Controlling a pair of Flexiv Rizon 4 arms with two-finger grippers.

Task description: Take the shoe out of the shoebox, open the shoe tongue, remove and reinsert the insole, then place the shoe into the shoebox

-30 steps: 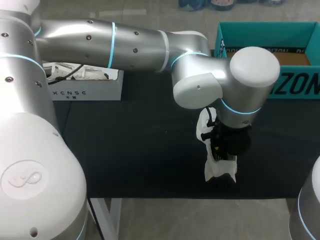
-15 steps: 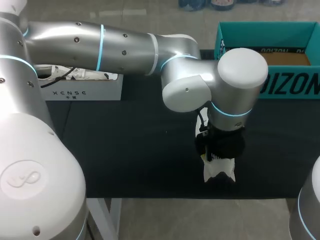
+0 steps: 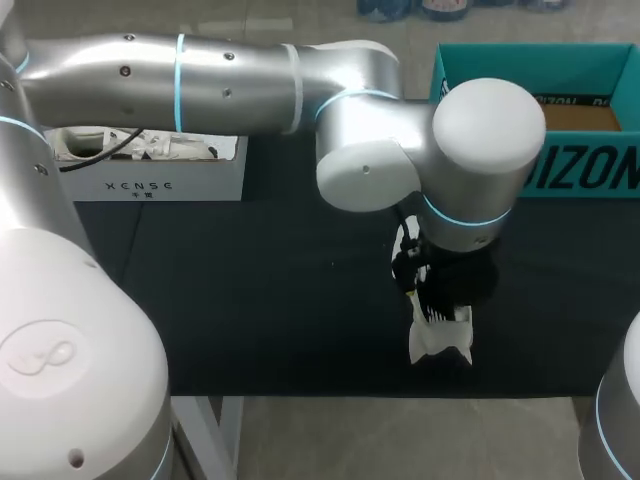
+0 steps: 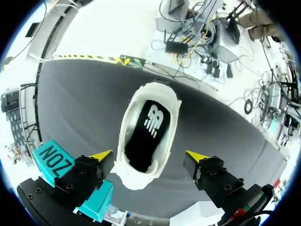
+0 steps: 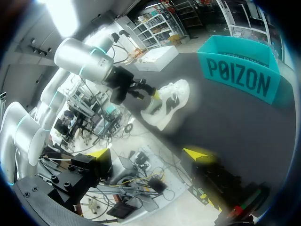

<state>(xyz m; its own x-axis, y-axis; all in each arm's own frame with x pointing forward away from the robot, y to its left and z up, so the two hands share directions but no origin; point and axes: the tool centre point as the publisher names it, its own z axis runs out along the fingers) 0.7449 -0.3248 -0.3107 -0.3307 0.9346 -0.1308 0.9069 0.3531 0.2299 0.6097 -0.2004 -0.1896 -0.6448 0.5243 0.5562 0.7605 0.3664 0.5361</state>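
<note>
Yellow-tipped left gripper (image 4: 149, 154), released, straight above the white shoe (image 4: 126, 127).
Fingers (image 4: 101, 155) spread wide, one to each side of the toe end, gripping nothing. Directly beneath, shoe upright on its sole on the black table (image 3: 260, 290), opening upward, dark insole (image 4: 149, 127) inside. Beside and beyond the left gripper, well apart from the shoe, teal shoebox (image 3: 590, 175) at the table's far edge. Farther off on the other side, a white box (image 3: 165, 185). Right gripper (image 5: 146, 157) also released, nothing between its fingers, well clear of the shoe.
</note>
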